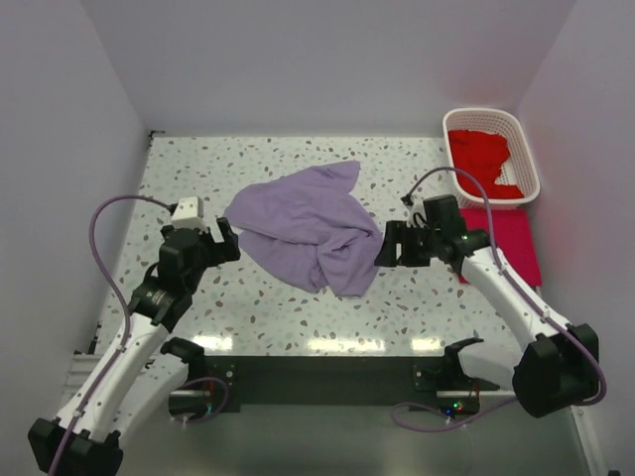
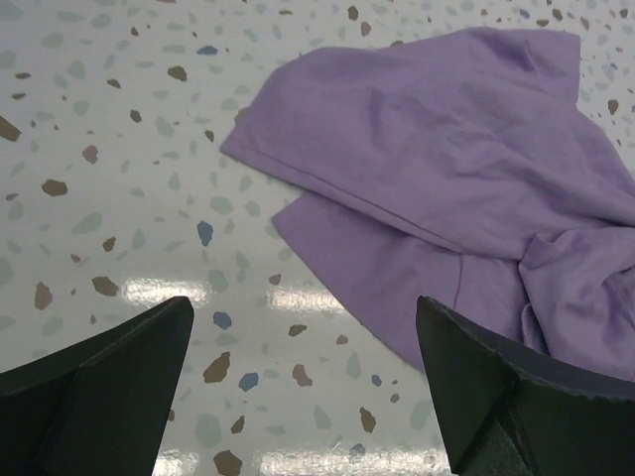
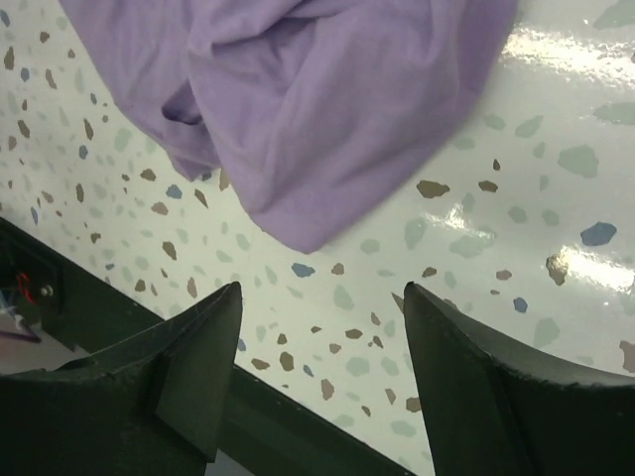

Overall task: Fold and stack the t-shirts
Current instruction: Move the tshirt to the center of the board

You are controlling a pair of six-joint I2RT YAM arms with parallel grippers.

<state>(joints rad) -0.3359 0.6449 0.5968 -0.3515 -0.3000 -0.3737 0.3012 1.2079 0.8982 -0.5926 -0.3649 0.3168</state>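
**A:** Lavender t-shirt [image 1: 303, 233] is crumpled mid-desk, between the two arms. It isn't spread out. The right-front part is bunched and rolled over itself, and a sleeve points to the far side.

**B:** Handling?

**A:** Thin knit, so I'd expect light and limp with zero stiffness. It'll sag from any pinch point. It will likely drag on the speckled desk [image 1: 179, 169] rather than slide clean, and layers may lift together.

**B:** Where to grab?

**A:** Hems and corners, single layer only. The left wrist view shows a sleeve hem and a straight edge lying flat and exposed on the shirt's left side, which looks like the best pick. The right side is a wad, so I'd go for its outer corner, not the middle of the bunch.

**B:** Hands?

**A:** Left hand [image 1: 226, 241] is wide open and empty, just beside the shirt's left edge. Right hand [image 3: 322, 293] has its jaws apart with nothing between them, just off the bunched right fold and not touching it.

**B:** The rest?

**A:** Crimson-pink t-shirt [image 1: 516, 238] lies flat at the desk's right edge, partly behind the right arm. Red t-shirts [image 1: 478, 154] are heaped in the white basket [image 1: 481, 112] in the far right corner.
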